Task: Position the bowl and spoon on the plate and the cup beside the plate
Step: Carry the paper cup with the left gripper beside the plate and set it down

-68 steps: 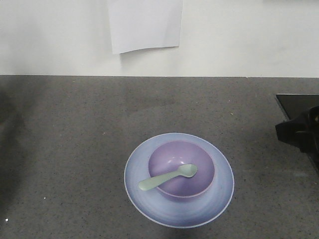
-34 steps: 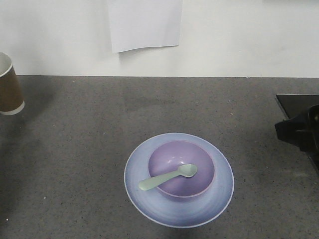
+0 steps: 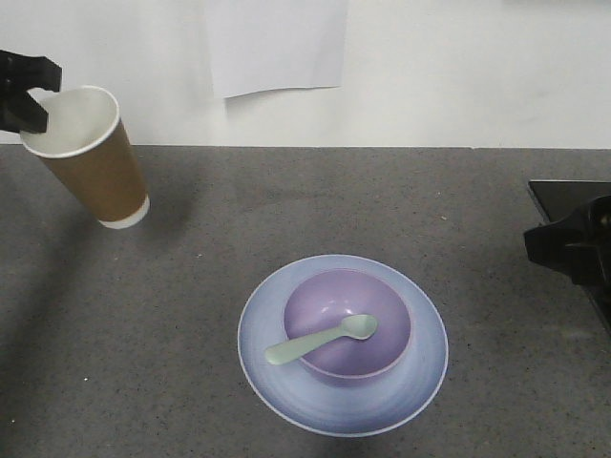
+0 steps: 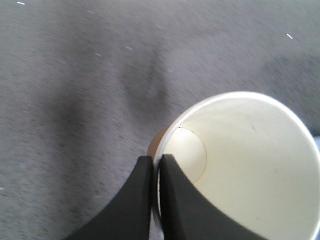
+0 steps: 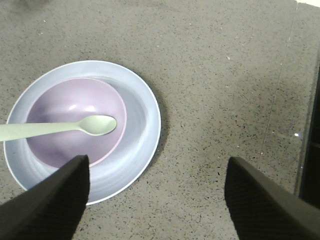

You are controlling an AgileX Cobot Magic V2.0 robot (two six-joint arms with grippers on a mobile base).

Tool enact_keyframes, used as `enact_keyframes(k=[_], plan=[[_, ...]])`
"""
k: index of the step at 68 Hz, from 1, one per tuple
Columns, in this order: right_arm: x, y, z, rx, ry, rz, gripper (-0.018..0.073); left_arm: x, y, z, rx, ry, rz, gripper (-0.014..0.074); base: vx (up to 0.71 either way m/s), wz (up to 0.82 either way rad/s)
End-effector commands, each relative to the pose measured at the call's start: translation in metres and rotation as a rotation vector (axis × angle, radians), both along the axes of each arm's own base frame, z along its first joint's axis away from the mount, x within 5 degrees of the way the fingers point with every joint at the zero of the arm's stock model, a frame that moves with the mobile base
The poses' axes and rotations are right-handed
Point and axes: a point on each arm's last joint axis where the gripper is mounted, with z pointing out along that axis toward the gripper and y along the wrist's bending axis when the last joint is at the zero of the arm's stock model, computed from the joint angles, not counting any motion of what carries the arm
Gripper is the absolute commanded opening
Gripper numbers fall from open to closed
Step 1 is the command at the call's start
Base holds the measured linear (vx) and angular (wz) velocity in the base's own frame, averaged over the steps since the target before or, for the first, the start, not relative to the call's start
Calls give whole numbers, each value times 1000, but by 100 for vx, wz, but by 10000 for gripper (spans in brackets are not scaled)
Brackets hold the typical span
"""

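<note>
The lilac bowl (image 3: pixel 347 324) sits in the middle of the pale blue plate (image 3: pixel 277 377) on the grey counter. The mint spoon (image 3: pixel 321 341) lies in the bowl, its handle sticking out over the left rim. At the far left the brown paper cup (image 3: pixel 95 162) hangs tilted above the counter, well apart from the plate. My left gripper (image 3: pixel 27 95) is shut on the cup's rim (image 4: pixel 158 165), one finger inside and one outside. My right gripper (image 5: pixel 157 167) stands open over bare counter just right of the plate (image 5: pixel 145 130); the bowl (image 5: pixel 75 120) and spoon (image 5: pixel 60 127) show to its left.
A white sheet of paper (image 3: pixel 277 46) hangs on the wall behind the counter. A black panel (image 3: pixel 563 200) lies at the counter's right edge, beside my right arm.
The cup has come in from the left edge, held by my left gripper, and moved right and up into full view. Plate, bowl and spoon have not moved.
</note>
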Motion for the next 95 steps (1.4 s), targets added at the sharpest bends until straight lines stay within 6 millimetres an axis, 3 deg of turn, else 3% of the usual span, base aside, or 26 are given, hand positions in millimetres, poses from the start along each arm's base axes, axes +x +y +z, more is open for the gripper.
enact_keyframes(k=[1, 19, 35, 74, 95], plan=[[0, 0, 14, 36, -99, 1, 532, -22, -13, 11, -23, -93, -37, -8, 0, 0], [0, 0, 14, 36, -98, 1, 532, -58, -37, -41, -78, -30, -110, -8, 0, 0], [0, 0, 14, 36, -94, 1, 532, -71, -56, -71, -131, 26, -177, -8, 0, 0], [0, 0, 14, 34, -90, 1, 532, -70, -58, -74, -116, 14, -181, 5, 0, 0], [0, 0, 14, 34, -90, 1, 532, -70, -58, -75, -116, 20, -183, 127, 0, 0]])
